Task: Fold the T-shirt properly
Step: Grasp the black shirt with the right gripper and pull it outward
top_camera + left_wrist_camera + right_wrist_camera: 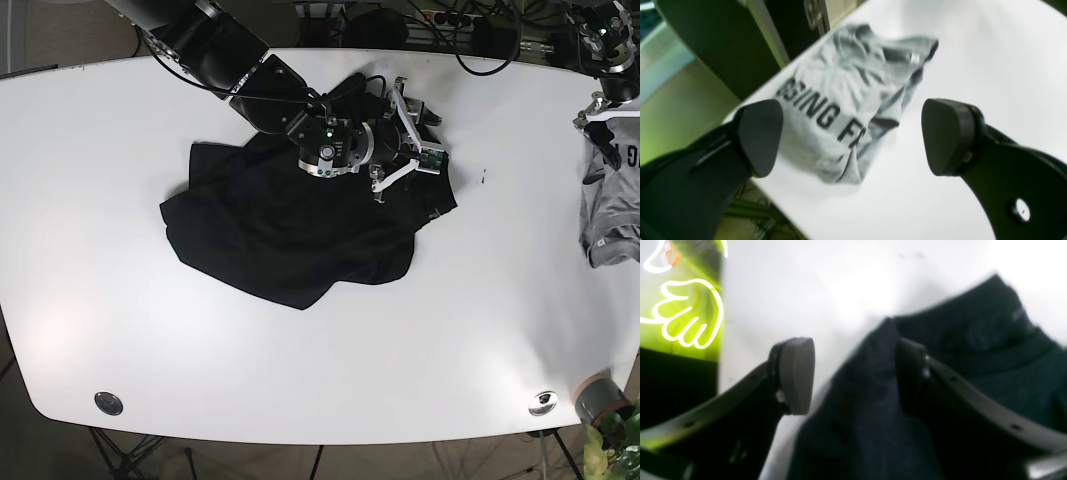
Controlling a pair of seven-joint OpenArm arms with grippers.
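Note:
A black T-shirt (300,235) lies crumpled in the middle of the white table (120,180). My right gripper (392,137) is open over the shirt's upper right part. In the right wrist view the right gripper (853,373) has one finger over the black cloth (973,340) and the grey pad (796,376) over bare table. A grey T-shirt (612,205) with black letters lies bunched at the table's right edge. My left gripper (603,118) is open and empty above it. In the left wrist view the grey shirt (846,76) shows between the left gripper's (853,136) pads.
The grey shirt lies close to the table's edge (756,90), with dark posts (723,50) beyond it. A plant pot (598,400) stands by the front right corner. Cables (470,30) run along the back. A neon hand sign (690,316) glows off the table's side.

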